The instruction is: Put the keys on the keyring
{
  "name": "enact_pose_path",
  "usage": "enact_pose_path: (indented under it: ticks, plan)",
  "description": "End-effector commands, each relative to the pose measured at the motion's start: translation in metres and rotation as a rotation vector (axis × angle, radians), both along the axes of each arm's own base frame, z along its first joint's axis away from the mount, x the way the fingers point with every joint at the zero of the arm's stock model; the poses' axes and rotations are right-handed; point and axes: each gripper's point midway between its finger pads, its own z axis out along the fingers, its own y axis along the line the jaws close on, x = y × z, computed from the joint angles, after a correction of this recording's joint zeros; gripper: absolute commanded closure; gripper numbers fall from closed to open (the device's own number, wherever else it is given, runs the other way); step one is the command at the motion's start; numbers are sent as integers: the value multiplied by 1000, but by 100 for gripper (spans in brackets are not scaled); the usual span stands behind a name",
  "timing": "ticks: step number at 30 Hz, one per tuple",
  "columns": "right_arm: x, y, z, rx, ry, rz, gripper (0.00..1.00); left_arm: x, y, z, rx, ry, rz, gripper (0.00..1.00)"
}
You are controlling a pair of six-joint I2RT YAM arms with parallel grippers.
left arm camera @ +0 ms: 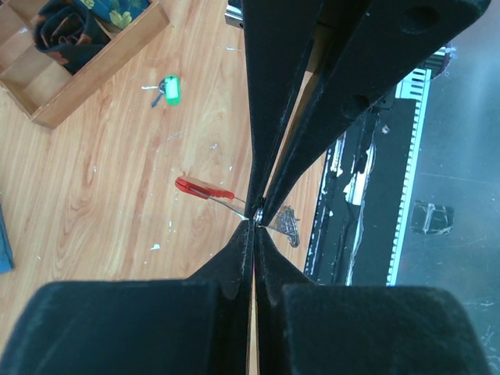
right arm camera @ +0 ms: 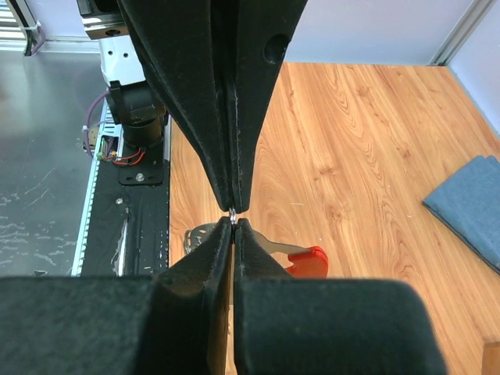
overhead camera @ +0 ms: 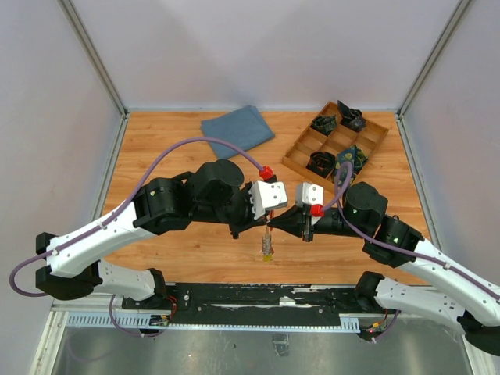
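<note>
Both grippers meet tip to tip high above the table's near middle. My left gripper is shut, and my right gripper is shut opposite it. A tiny silver wire loop, the keyring, glints where the tips pinch together. The keys hang from that spot: a red-headed key sticks out sideways, and a toothed silver key shows on the other side. From above they dangle as a small bunch with a yellowish end. Most of the keyring is hidden by the fingers.
A green key tag lies on the wood beyond the grippers. A compartmented wooden tray holding dark items stands at the back right. A folded blue cloth lies at the back centre. A black rail runs along the near edge.
</note>
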Motion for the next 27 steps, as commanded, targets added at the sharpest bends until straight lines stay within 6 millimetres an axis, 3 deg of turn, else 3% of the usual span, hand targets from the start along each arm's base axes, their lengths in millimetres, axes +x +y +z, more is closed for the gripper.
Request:
enact_pose_path:
  ticks: [1, 7, 14, 20, 27]
  plan:
    - [-7, -2, 21, 65, -60, 22, 100, -2, 0, 26, -80, -38, -10, 96]
    - [-18, -10, 63, 282, -146, 39, 100, -11, 9, 72, -294, -72, -12, 78]
    - [-33, -18, 111, 555, -171, 86, 100, -25, 29, 124, -595, -81, 2, 72]
    - [-39, -19, 132, 711, -161, 135, 100, -31, 32, 137, -719, -71, -10, 62]
    - [-45, -20, 144, 758, -174, 171, 100, -33, 20, 135, -707, -65, -41, 60]
